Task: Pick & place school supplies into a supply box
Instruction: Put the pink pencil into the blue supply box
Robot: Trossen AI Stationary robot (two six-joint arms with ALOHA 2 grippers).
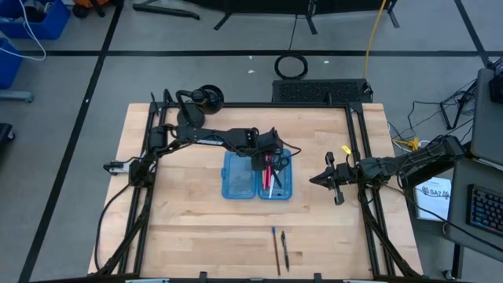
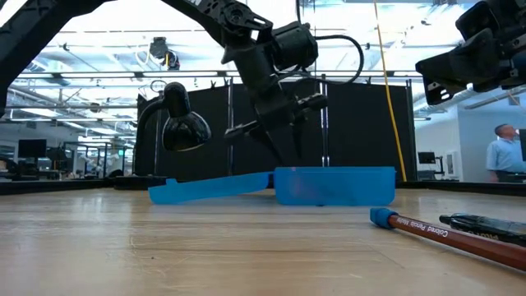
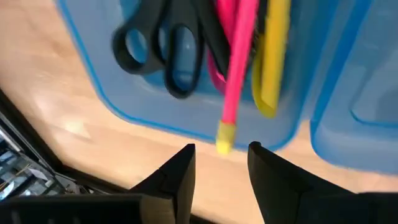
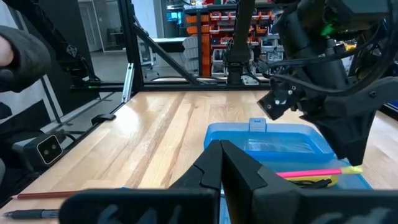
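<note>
- A light wooden table stands on a grey floor crossed by dark lines.
- A black desk lamp sits at the table's far edge, before a black curtain.
- Blue bins stand in one corner.
- Shelves with orange bins line the back wall.
- A keyboard lies beside the table.
- A person in a blue shirt stands far off.

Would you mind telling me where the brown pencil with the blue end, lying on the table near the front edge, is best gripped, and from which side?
Grip the brown pencil around mid-shaft, coming straight down from above. It lies flat on the table, so only its long sides offer opposing faces. A dark pen lies close alongside, so keep the fingers narrow. The shut right gripper looks nearer.
</note>
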